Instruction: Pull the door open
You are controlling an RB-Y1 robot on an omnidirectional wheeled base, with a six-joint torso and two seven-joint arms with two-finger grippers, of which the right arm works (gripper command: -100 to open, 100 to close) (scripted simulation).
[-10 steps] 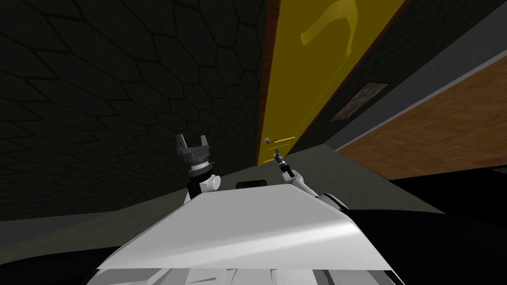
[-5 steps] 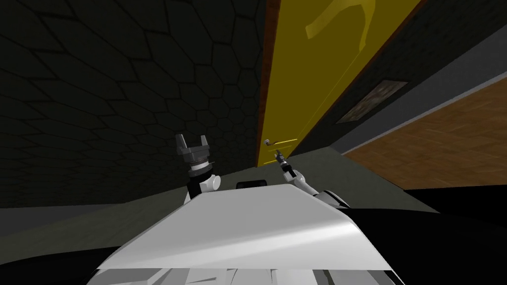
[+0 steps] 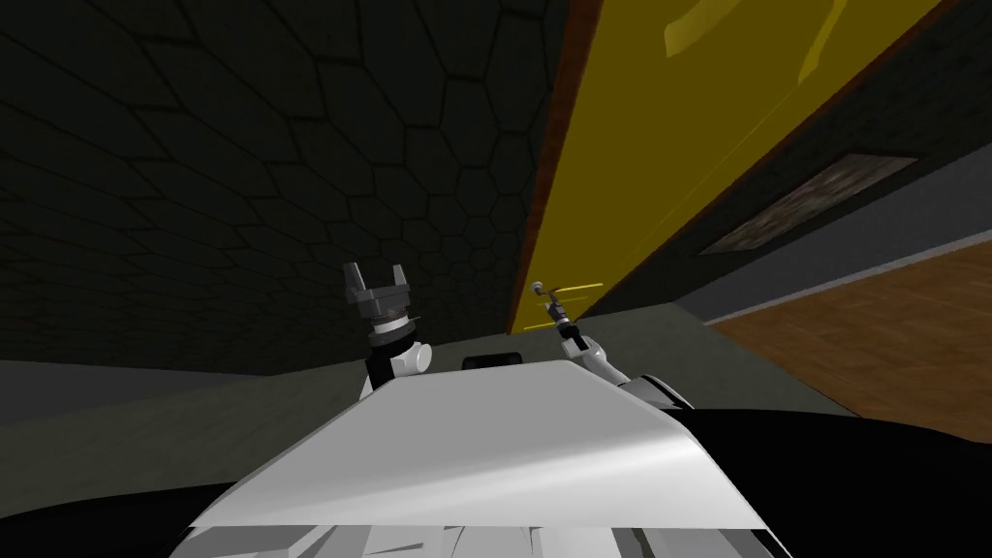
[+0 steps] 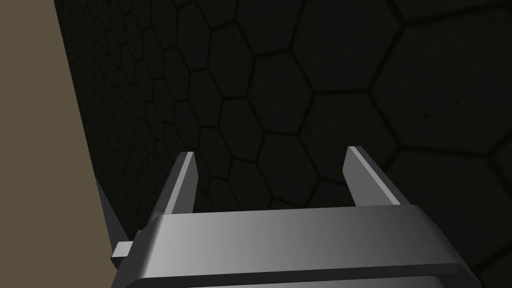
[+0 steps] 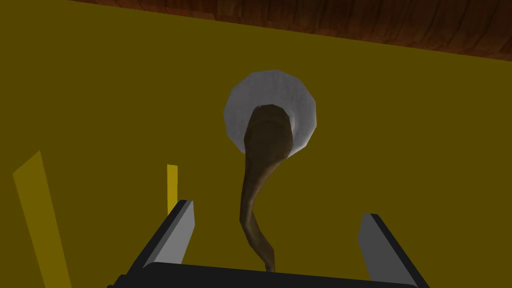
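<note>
A yellow door [image 3: 678,145] stands in a brown frame [image 3: 554,184] ahead on my right. Its handle [image 3: 539,288] is a dark curved lever [image 5: 256,195] on a round grey plate [image 5: 300,97]. My right gripper [image 3: 554,306] is right at the handle and open. In the right wrist view the right gripper [image 5: 276,210] has the lever's end lying between its two fingers, closer to one finger [image 5: 175,230], with neither pressing it. My left gripper [image 3: 376,274] is raised in front of the dark wall, and the left wrist view shows the left gripper [image 4: 270,151] open and empty.
A dark wall with a hexagon pattern [image 3: 242,174] runs close along my left and front. A framed picture [image 3: 804,203] hangs on the dark wall right of the door. An upright brown wood surface stands at the far right, grey floor [image 3: 639,339] nearer me.
My view has swung, so the door and the wall picture have slid to the right and look bigger. My right gripper has risen from just below the handle up to it. The left arm has kept its pose.
</note>
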